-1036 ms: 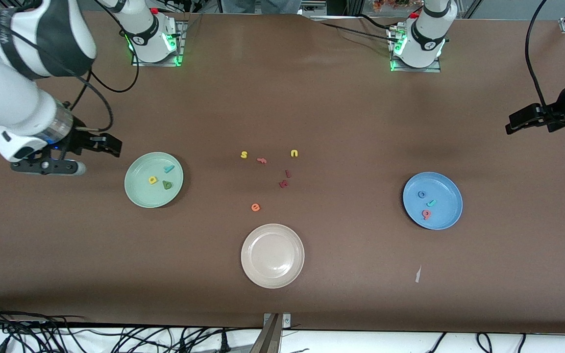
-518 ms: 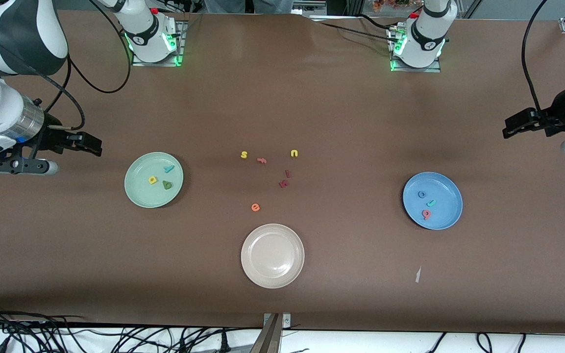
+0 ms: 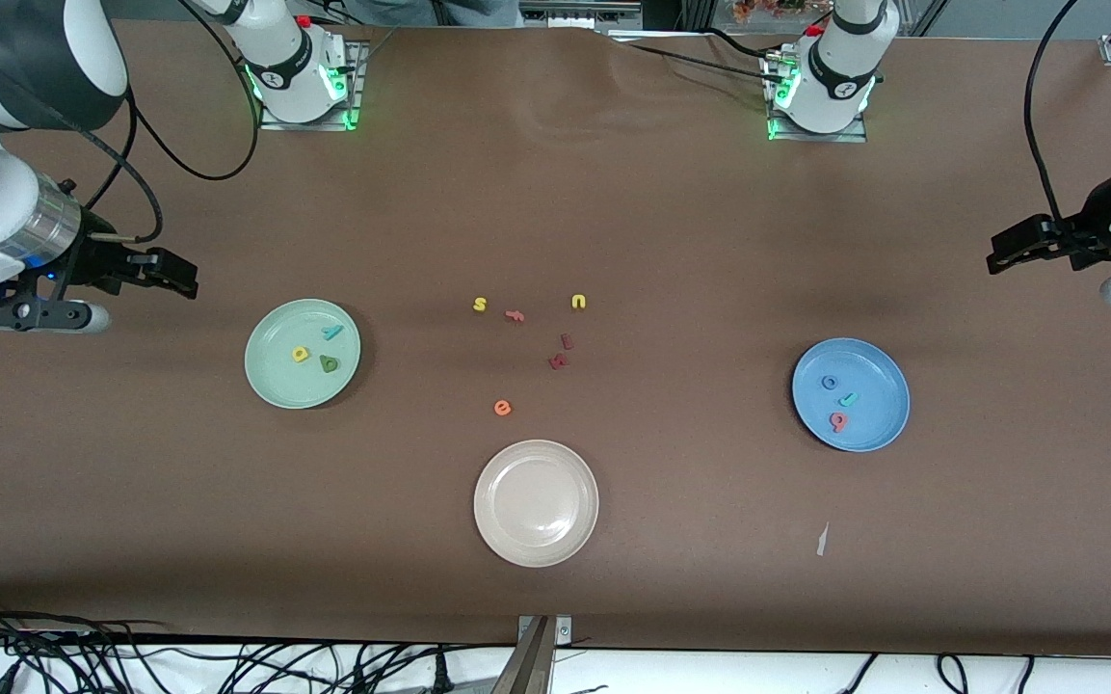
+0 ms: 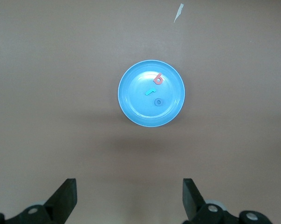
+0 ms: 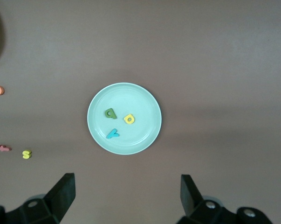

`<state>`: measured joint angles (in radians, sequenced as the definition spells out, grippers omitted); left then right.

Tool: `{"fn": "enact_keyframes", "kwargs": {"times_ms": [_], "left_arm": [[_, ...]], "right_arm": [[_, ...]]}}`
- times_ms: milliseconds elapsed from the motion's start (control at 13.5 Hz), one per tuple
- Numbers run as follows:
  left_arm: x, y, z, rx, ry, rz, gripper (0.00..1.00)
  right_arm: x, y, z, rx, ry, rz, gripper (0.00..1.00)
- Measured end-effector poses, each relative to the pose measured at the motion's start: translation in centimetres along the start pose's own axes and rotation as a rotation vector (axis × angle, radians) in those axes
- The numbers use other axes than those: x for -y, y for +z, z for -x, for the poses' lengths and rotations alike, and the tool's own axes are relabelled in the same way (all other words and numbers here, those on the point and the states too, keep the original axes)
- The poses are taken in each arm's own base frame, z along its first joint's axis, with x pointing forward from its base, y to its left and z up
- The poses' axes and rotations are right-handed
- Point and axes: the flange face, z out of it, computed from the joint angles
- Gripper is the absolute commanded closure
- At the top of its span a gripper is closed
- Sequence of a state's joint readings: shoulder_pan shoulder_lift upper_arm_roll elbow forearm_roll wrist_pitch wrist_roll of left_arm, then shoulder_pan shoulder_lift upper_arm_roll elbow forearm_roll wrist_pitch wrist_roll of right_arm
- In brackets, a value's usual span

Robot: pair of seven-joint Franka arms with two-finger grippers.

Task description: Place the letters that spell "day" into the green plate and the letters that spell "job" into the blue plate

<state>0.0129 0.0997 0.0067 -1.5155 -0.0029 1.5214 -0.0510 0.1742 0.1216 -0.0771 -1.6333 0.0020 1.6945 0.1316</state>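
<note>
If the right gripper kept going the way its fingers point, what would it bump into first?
Probably the bare table. The right gripper is open, up in the air at the right arm's end, aimed downward. The green plate lies ahead, but depth is unclear, so it may miss it.

Robotics laboratory: two white arm bases (image 3: 300, 67) bolted to a brown matte surface (image 3: 671, 222), black loose cables (image 3: 227, 660) along its edge.

Both tools hang with fingers spread at the ends of the surface (image 3: 671, 222): the right tool (image 3: 174, 275) beside the green plate (image 3: 271, 386), the left tool (image 3: 1008, 246) up past the blue plate (image 3: 878, 439). Between the plates, loose letters (image 3: 560, 361) and the beige plate (image 3: 492, 535) clutter the middle; wide bare lanes lie around each plate.
</note>
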Motion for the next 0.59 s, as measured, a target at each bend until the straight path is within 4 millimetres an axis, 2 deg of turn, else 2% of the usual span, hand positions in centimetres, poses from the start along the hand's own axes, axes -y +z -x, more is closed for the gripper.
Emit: {"fn": "enact_keyframes", "kwargs": {"times_ms": [148,592], "left_arm": [[0.00,0.03,-0.02,0.000,0.000,0.000,0.00],[-0.01,0.04,-0.03,0.001,0.000,0.000,0.00]], "right_arm": [[0.05,-0.58,0.39,-0.002,-0.025,-0.001,0.00],[0.02,-0.55,0.56,0.010,-0.098,0.000,0.00]]}}
